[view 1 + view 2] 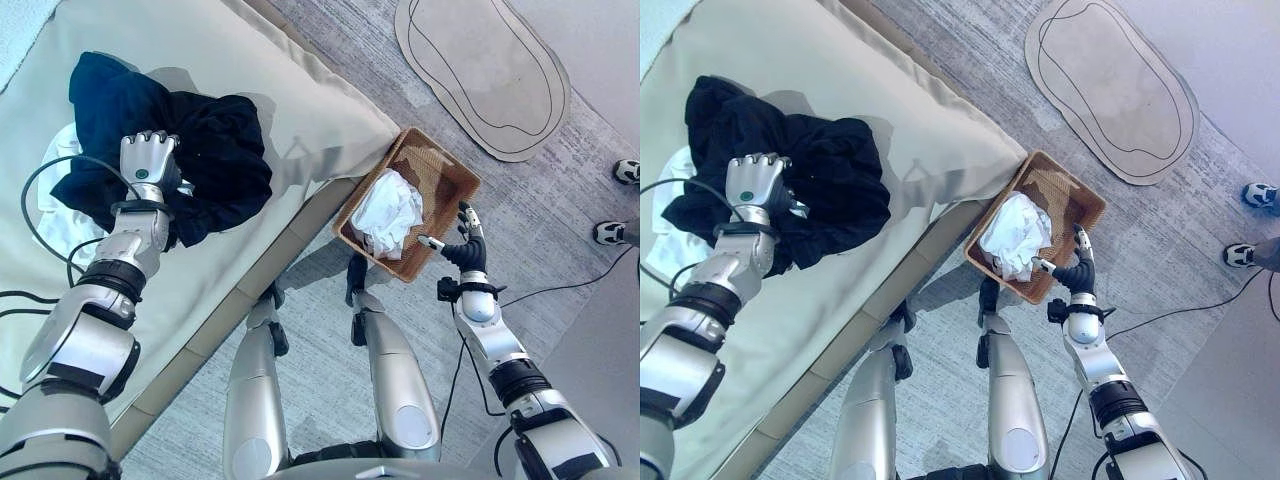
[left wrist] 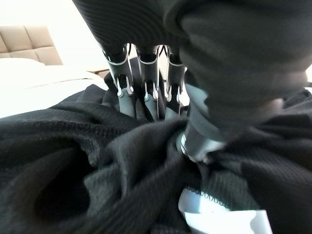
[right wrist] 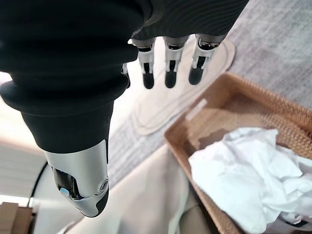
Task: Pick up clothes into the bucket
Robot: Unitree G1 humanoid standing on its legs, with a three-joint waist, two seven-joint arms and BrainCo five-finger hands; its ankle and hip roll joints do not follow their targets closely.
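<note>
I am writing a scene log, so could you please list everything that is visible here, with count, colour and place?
black garment: one, black, crumpled on the bed, under the left hand
white garment on bed: one, white, partly under the black garment
bed: one, beige cover, on the robot's left
basket: one, brown woven, on the floor beside the bed
white cloth: one, white, crumpled inside the basket
rug: one, beige oval, on the floor beyond the basket
person's shoes: two, white and dark, at the right edge
left hand: fingers buried in the black garment
right hand: open, by the basket's near rim
</note>
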